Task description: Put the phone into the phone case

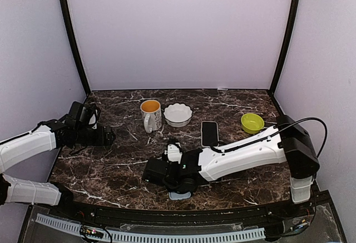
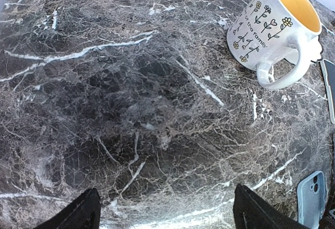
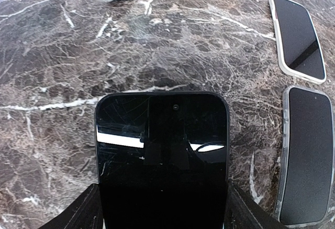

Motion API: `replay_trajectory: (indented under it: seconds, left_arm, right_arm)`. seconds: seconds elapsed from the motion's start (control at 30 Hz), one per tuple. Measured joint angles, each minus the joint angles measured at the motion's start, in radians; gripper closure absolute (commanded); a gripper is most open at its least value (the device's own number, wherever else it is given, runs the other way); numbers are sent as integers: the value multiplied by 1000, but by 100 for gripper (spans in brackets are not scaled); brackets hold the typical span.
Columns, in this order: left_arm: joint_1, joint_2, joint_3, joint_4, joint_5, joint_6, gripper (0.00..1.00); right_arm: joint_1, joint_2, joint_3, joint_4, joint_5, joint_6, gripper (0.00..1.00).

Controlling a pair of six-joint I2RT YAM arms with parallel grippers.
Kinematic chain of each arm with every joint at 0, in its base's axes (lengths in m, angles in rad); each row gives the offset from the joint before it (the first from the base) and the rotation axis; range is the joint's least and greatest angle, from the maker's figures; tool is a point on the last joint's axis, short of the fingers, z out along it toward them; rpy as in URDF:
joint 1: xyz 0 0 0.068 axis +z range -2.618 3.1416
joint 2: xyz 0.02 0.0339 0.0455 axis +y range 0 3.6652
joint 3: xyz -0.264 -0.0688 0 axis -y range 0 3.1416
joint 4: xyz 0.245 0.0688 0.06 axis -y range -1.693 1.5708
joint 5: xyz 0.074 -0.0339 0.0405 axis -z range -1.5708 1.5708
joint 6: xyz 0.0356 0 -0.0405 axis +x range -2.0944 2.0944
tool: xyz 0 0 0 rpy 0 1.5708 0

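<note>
My right gripper (image 3: 162,210) is shut on a black phone (image 3: 162,150), screen up, one finger against each long side, just above the marble table. In the top view the right gripper (image 1: 167,170) is low at the table's front centre and hides the phone. A light blue phone case (image 1: 179,194) pokes out from under that wrist. It also shows in the left wrist view (image 2: 312,197). My left gripper (image 1: 105,137) is open and empty at the far left, and its jaws stand wide apart over bare marble (image 2: 165,213).
A flowered mug (image 1: 151,115) with a yellow inside and a white bowl (image 1: 178,115) stand at the back centre. A green bowl (image 1: 252,123) is at the right. A white-cased phone (image 3: 297,37) and a grey-cased phone (image 3: 306,155) lie to the right of the held phone.
</note>
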Motion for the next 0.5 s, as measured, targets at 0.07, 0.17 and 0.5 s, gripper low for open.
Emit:
replay_trajectory:
  seconds: [0.07,0.17,0.5]
  left_arm:
    - [0,0,0,2,2,0,10]
    - [0,0,0,3,6,0,10]
    - [0,0,0,12,17,1,10]
  right_arm:
    - [1,17,8,-18,7,12,100]
    - [1,48,17,-37,11,23,100]
    - [6,119,74,-103,22,54,100]
